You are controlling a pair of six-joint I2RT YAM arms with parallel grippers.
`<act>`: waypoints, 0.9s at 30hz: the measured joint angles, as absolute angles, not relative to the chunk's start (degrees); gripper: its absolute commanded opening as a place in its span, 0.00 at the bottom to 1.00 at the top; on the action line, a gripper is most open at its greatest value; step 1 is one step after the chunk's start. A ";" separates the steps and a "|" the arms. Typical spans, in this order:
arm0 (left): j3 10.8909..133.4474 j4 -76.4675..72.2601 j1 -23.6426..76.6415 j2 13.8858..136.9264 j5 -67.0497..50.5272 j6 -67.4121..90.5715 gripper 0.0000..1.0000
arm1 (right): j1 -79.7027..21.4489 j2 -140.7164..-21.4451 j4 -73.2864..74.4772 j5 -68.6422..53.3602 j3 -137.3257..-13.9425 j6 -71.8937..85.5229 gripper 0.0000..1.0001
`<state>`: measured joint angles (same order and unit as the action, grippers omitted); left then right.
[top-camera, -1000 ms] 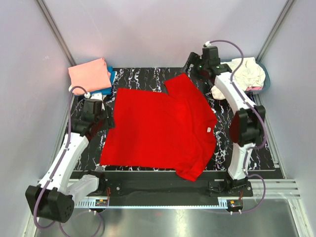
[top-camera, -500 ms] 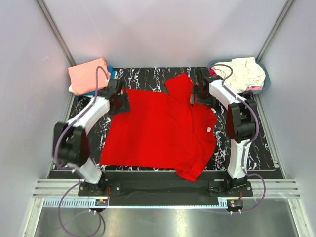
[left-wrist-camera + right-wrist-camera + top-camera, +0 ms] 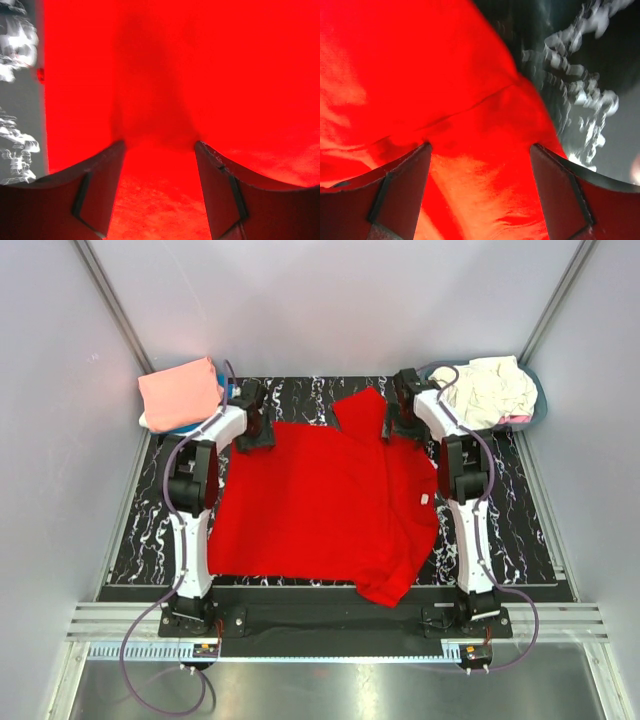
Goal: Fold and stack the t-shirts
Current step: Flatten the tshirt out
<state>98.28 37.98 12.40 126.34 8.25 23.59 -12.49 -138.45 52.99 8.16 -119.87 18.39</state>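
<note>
A bright red cotton t-shirt [image 3: 320,500] lies in the centre, with a folded salmon-pink shirt [image 3: 180,392] at far left and a round grey-blue basket [image 3: 541,403] at far right.

text: none legible | brands, numbers: none | red t-shirt [image 3: 320,510] neck tag [image 3: 424,502]: too small to read
</note>
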 measured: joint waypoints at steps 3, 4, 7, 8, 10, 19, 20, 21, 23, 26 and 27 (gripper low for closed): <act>100.92 38.52 10.41 127.09 8.36 24.08 0.50 | -11.44 -143.79 56.23 7.70 -129.21 18.11 0.86; 101.56 38.48 9.52 127.52 8.29 24.12 0.51 | -11.05 -145.75 57.21 7.75 -132.79 18.00 0.85; 104.27 39.48 6.46 129.82 7.94 24.43 0.53 | -10.33 -150.71 59.72 7.14 -142.19 17.96 0.85; 105.91 40.16 5.74 130.47 8.08 24.36 0.53 | -10.31 -151.83 59.90 6.72 -144.24 17.87 0.85; 110.76 41.50 4.49 133.12 8.23 24.18 0.54 | -10.33 -153.47 59.79 5.45 -147.28 17.82 0.86; 127.20 45.95 4.32 142.91 7.64 22.50 0.59 | -10.07 -156.88 54.65 1.32 -153.03 17.82 0.89; 128.97 46.28 4.36 143.83 7.40 22.11 0.60 | -10.04 -157.07 53.52 1.08 -153.23 17.91 0.89; 130.65 46.57 4.40 144.66 7.27 21.65 0.61 | -10.02 -157.23 52.56 1.10 -153.32 17.98 0.89; 133.56 47.18 4.45 145.91 6.90 20.93 0.61 | -9.98 -157.32 51.00 1.13 -153.34 18.17 0.89; 133.62 46.83 4.45 144.99 6.68 20.53 0.67 | -9.78 -157.10 48.80 1.43 -152.94 18.72 0.90; 131.72 46.39 4.47 143.31 6.59 20.45 0.69 | -9.72 -155.89 47.11 1.39 -150.63 19.09 0.91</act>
